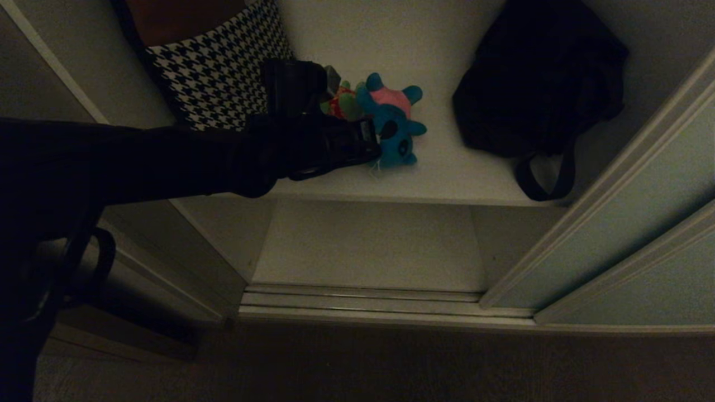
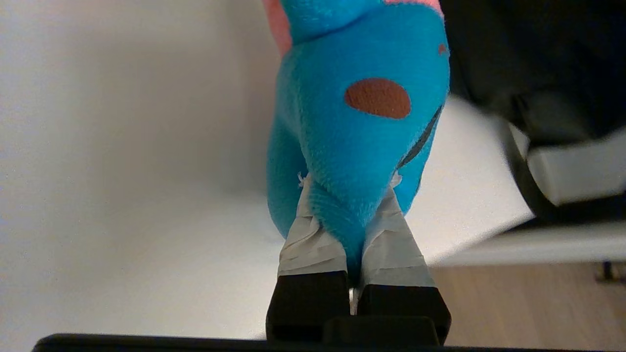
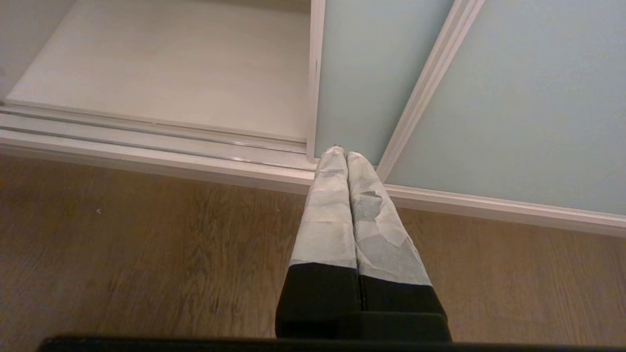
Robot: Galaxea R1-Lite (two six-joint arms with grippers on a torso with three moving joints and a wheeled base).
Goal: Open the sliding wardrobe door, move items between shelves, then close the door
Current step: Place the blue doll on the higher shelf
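The blue plush toy point(image 1: 397, 124) with its pink top lies on the upper white shelf point(image 1: 447, 173), and the green toy point(image 1: 345, 104) sits just to the left of it. My left gripper point(image 1: 373, 146) reaches in from the left and is shut on a lower part of the blue toy point(image 2: 362, 127), pinched between the taped fingers point(image 2: 308, 234). I cannot tell whether the toy is off the shelf. The lower shelf point(image 1: 368, 240) is bare. The sliding wardrobe door point(image 1: 609, 223) stands pushed to the right. My right gripper point(image 3: 345, 155) hangs shut and holding nothing over the wooden floor by the door point(image 3: 367, 73).
A black-and-white houndstooth cushion point(image 1: 218, 67) leans at the shelf's back left. A black strapped bag point(image 1: 536, 84) fills the right side, its strap over the shelf edge. The door track point(image 1: 363, 301) runs along the floor. A second door panel point(image 1: 665, 279) stands further right.
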